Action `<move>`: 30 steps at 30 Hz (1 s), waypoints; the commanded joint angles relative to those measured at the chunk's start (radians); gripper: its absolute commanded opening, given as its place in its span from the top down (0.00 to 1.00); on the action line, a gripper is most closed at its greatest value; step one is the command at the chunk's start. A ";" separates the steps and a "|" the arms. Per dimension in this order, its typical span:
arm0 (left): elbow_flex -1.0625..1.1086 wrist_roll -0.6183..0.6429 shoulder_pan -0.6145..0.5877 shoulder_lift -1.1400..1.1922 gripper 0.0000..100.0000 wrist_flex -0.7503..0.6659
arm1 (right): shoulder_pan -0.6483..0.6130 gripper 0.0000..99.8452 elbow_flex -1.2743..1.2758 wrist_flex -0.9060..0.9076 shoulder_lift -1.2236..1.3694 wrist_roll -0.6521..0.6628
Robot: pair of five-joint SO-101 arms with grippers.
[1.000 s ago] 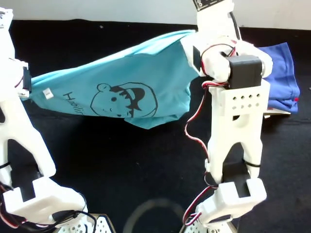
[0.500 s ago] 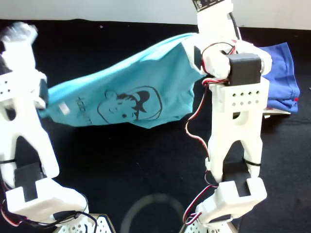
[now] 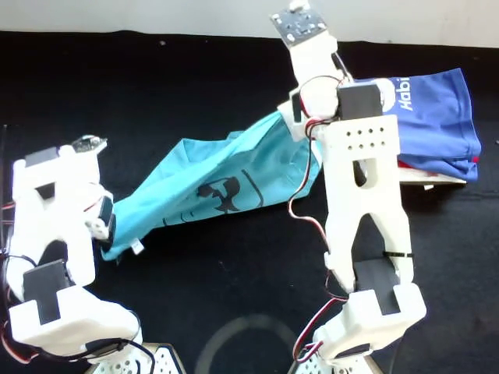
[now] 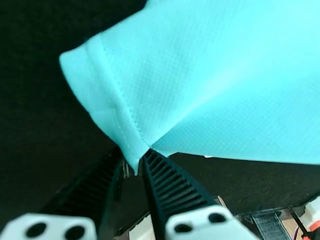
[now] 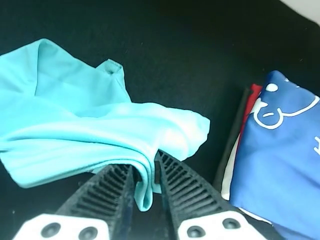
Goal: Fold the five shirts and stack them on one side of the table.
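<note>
**Teal shirt pinched at both ends, folded pile at 2 o'clock**

Black worktop carried everything. Teal shirt ran diagonally across its middle in the high view, one end toward 8 o'clock and the other toward 1 o'clock. It was bunched and creased, with a dark cartoon print facing up near the centre.

A pile of folded shirts sat at 2 o'clock, well apart from the teal shirt's low end and near its high end. Blue shirt with white print lay on top. Red, white and dark edges showed under it in the right wrist view.

Left pincer was clamped on a stitched hem corner of the teal shirt, at the 8 o'clock end. The ribbed jaws were nearly together with cloth between them.

Right pincer was closed over a gathered fold of the same shirt at the 1 o'clock end, just beside the pile.
</note>
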 commanded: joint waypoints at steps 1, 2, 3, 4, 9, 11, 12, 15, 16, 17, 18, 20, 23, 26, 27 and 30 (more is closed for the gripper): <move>0.044 -0.011 0.008 -0.041 0.97 -0.037 | -0.001 0.99 0.025 -0.005 -0.018 0.003; 0.059 -0.011 0.008 -0.041 0.95 -0.048 | -0.001 0.99 0.030 -0.005 -0.018 0.003; 0.073 -0.011 0.008 -0.041 0.92 -0.055 | -0.001 0.99 0.030 -0.007 -0.018 0.003; 0.087 -0.011 0.008 -0.041 0.88 -0.063 | -0.001 0.99 0.030 -0.007 -0.018 0.003; 0.148 -0.011 0.008 -0.041 0.86 -0.117 | -0.001 0.99 0.028 -0.007 -0.018 0.003; 0.165 -0.011 0.010 -0.041 0.86 -0.118 | -0.001 0.99 0.030 -0.007 -0.016 0.003; 0.168 -0.009 0.010 -0.042 0.86 -0.118 | -0.001 0.99 0.030 -0.007 -0.016 0.003; 0.156 -0.008 0.010 -0.053 0.86 -0.110 | -0.001 0.99 0.033 -0.007 -0.016 0.003; 0.134 -0.006 0.010 -0.053 0.86 -0.106 | -0.001 0.99 0.035 -0.007 -0.016 0.003; 0.116 -0.005 0.012 -0.053 0.86 -0.089 | -0.001 0.99 0.035 -0.007 -0.016 0.003; 0.094 -0.005 0.019 -0.053 0.86 -0.066 | -0.001 0.99 0.035 -0.007 -0.016 0.003; 0.050 -0.003 0.033 -0.053 0.85 -0.015 | -0.001 0.99 0.036 -0.007 -0.015 0.003; -0.007 0.023 0.050 -0.053 0.85 0.038 | -0.001 0.99 0.036 -0.007 -0.013 0.003; -0.054 0.063 0.054 -0.053 0.85 0.081 | -0.001 0.99 0.036 -0.007 -0.010 0.003; -0.059 0.080 0.064 -0.053 0.85 0.091 | -0.001 0.99 0.036 -0.007 -0.010 0.003; -0.058 0.149 0.094 -0.042 0.85 0.089 | -0.001 0.99 0.036 -0.007 -0.010 0.003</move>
